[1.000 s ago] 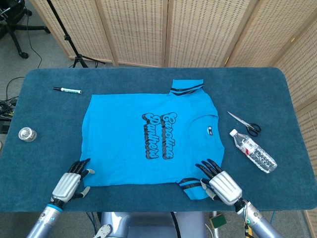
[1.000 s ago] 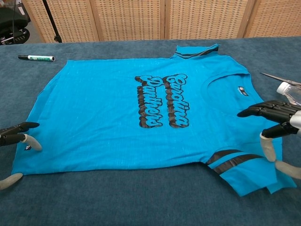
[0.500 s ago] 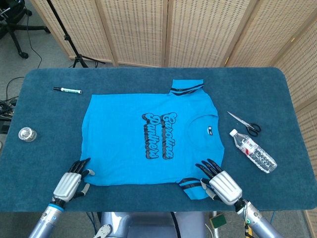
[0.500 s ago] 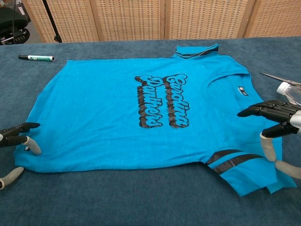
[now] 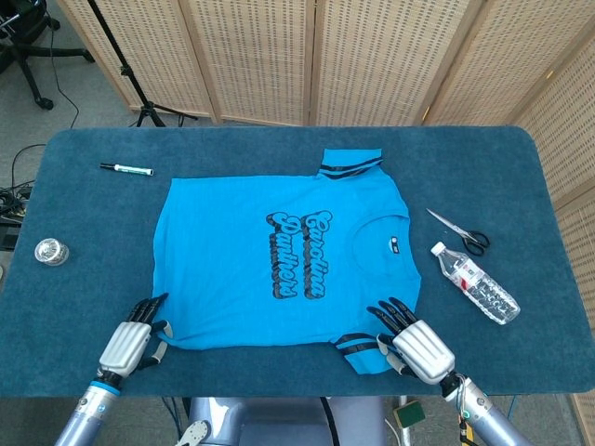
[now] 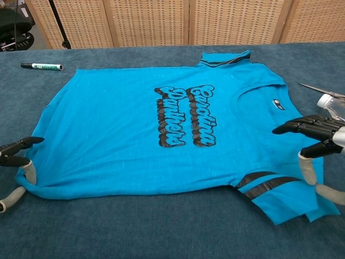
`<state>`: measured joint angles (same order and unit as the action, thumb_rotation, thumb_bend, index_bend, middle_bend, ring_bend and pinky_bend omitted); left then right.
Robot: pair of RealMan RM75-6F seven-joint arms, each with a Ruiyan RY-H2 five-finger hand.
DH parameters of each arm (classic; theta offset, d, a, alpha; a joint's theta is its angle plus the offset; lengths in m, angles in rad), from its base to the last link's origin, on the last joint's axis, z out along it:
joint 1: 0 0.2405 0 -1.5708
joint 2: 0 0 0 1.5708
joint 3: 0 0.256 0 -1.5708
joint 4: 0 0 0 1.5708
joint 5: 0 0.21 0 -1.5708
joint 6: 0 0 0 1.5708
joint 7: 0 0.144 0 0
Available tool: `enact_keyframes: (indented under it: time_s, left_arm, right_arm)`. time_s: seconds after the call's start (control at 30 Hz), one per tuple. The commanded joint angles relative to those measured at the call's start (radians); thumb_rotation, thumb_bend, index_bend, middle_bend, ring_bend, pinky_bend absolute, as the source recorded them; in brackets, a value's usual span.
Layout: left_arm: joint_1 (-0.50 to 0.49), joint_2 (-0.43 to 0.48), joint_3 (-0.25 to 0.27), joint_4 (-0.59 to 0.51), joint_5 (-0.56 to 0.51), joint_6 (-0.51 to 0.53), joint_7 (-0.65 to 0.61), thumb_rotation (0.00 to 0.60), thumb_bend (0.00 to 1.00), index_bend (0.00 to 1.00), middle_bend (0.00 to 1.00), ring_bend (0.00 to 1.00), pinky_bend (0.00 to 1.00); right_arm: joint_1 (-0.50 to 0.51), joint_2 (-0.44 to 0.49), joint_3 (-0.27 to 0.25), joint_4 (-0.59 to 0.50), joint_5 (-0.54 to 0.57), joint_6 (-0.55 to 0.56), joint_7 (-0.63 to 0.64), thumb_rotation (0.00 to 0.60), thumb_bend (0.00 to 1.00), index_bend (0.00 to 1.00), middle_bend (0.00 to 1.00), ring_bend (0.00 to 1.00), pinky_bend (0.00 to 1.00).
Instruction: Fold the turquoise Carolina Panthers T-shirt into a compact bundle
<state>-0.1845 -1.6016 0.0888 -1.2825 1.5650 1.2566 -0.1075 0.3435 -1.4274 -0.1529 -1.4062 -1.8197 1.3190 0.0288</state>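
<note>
The turquoise T-shirt [image 5: 251, 260] lies flat, print up, collar toward the right; the chest view shows it too [image 6: 124, 129]. My left hand [image 5: 130, 342] is at the near hem corner. Its dark fingers [image 6: 20, 144] reach over the cloth edge, and a pale fingertip [image 6: 30, 174] touches the edge from below, the fingertips closed on the cloth. My right hand [image 5: 416, 344] hovers by the near striped sleeve [image 5: 358, 351]. Its fingers [image 6: 307, 125] are spread above the cloth, and one pale fingertip [image 6: 307, 171] touches the sleeve edge. My left hand grips the cloth.
A marker [image 5: 126, 169] lies at the far left. A small round tin [image 5: 51, 251] sits near the left edge. Scissors [image 5: 460, 232] and a lying water bottle [image 5: 476, 283] are right of the shirt, close to my right hand. Folding screens stand behind the table.
My left hand has closed on the hem corner, and the corner has bunched slightly toward the shirt. The right hand has not moved.
</note>
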Motion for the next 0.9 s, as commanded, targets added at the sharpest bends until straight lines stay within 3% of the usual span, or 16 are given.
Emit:
enact_keyframes:
  time_s: [0.03, 0.5, 0.9]
  left_arm:
    - [-0.001, 0.004, 0.001, -0.002, 0.001, 0.001, -0.003, 0.6, 0.52, 0.82, 0.0, 0.0, 0.0]
    - [-0.018, 0.077, 0.036, -0.038, 0.059, 0.015, 0.008, 0.6, 0.51, 0.84, 0.0, 0.0, 0.0]
    - [-0.02, 0.139, 0.106, -0.056, 0.151, 0.051, -0.055, 0.6, 0.51, 0.84, 0.0, 0.0, 0.0]
  right_arm:
    - [0.001, 0.0, -0.002, 0.002, -0.002, -0.002, 0.001, 0.6, 0.44, 0.66, 0.11, 0.0, 0.0]
    - [0.033, 0.044, -0.081, 0.063, -0.111, 0.002, 0.089, 0.6, 0.44, 0.66, 0.12, 0.0, 0.0]
    - [0.039, 0.075, -0.153, 0.09, -0.236, 0.115, 0.188, 0.6, 0.44, 0.66, 0.13, 0.0, 0.0]
